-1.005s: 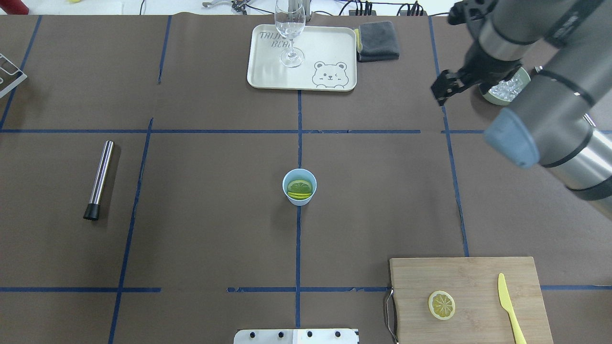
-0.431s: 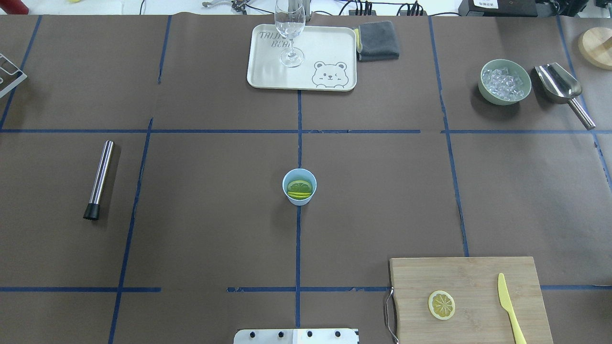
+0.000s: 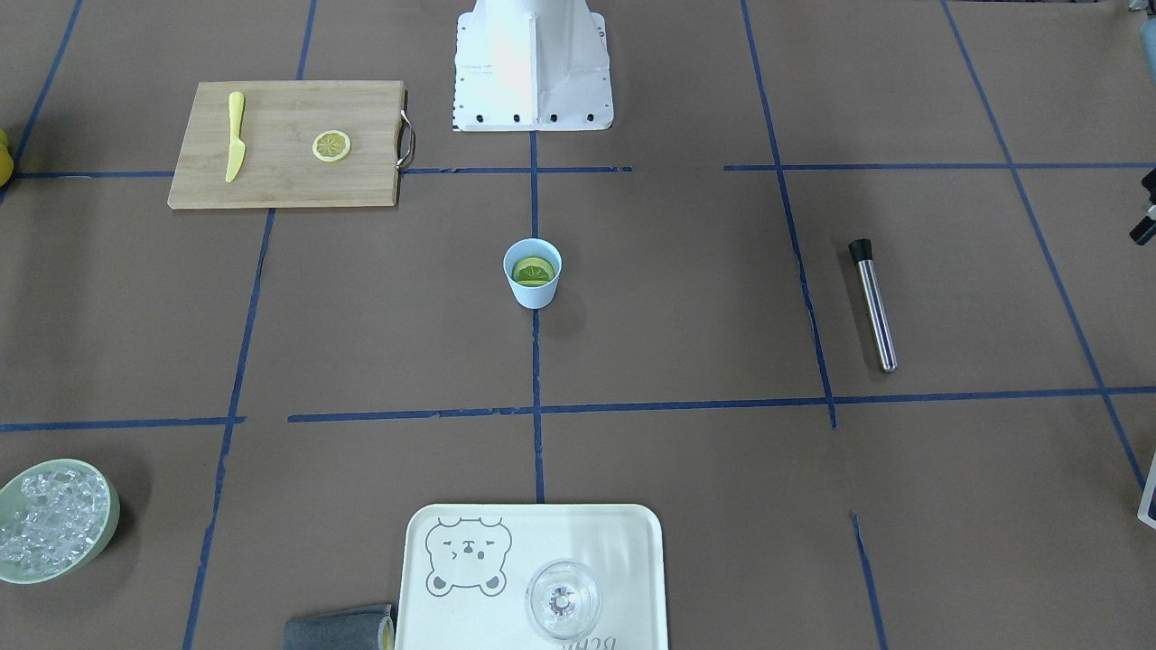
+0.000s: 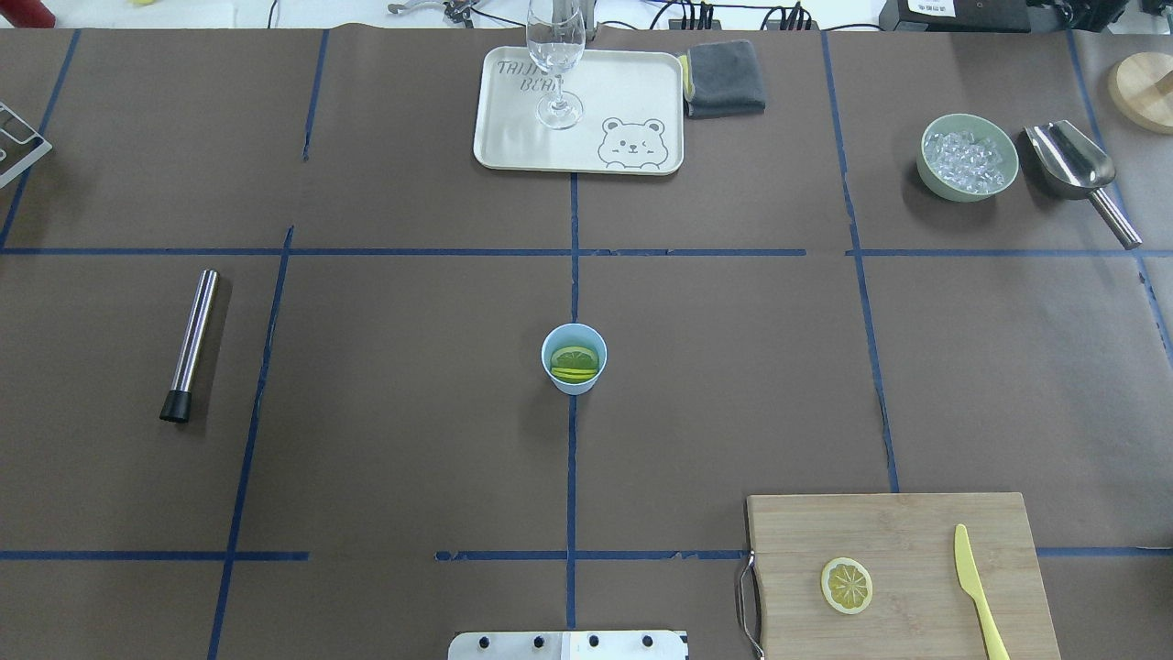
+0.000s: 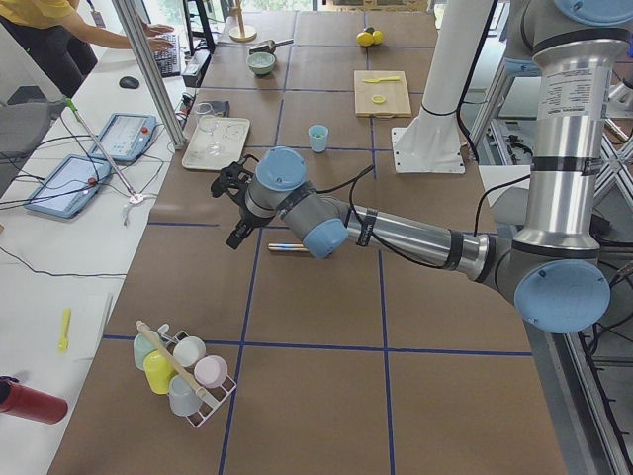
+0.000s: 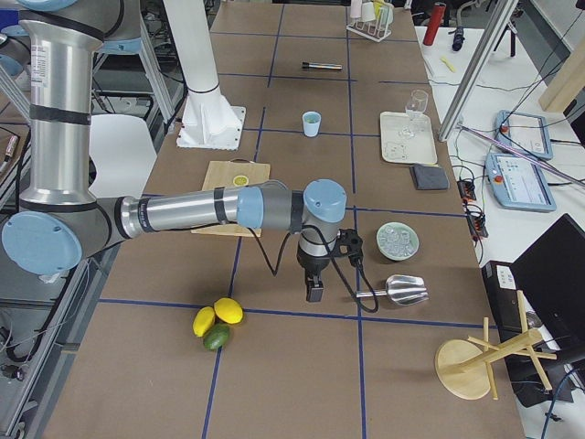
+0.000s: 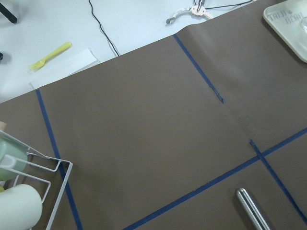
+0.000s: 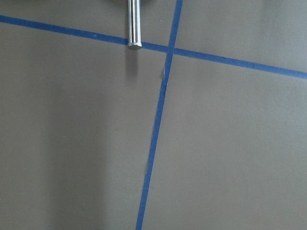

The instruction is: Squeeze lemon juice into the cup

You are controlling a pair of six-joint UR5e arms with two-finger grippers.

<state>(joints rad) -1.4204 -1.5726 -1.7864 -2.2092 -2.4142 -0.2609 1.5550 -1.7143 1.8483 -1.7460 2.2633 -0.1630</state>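
Observation:
The light blue cup (image 4: 587, 382) stands upright at the table's centre; it also shows in the front-facing view (image 3: 533, 291). One lime slice (image 4: 575, 360) lies inside it. A lemon slice (image 4: 846, 585) lies flat on the wooden cutting board (image 4: 903, 532). My left gripper (image 5: 237, 236) hovers over the table's left end, far from the cup. My right gripper (image 6: 314, 291) points down over the table's right end, near the scoop. Both show only in the side views, and both are open.
A yellow toy knife (image 4: 976, 587) lies on the board. A steel muddler (image 4: 190, 344) lies at the left. A tray (image 4: 632, 101) with a clear glass (image 4: 555, 55), a grey cloth (image 4: 724, 78), an ice bowl (image 4: 969, 157) and a scoop (image 4: 1077, 170) stand along the far side.
My right arm, which covered the far right of the overhead view a second ago, has swung out of that view. The cup and both slices have not moved.

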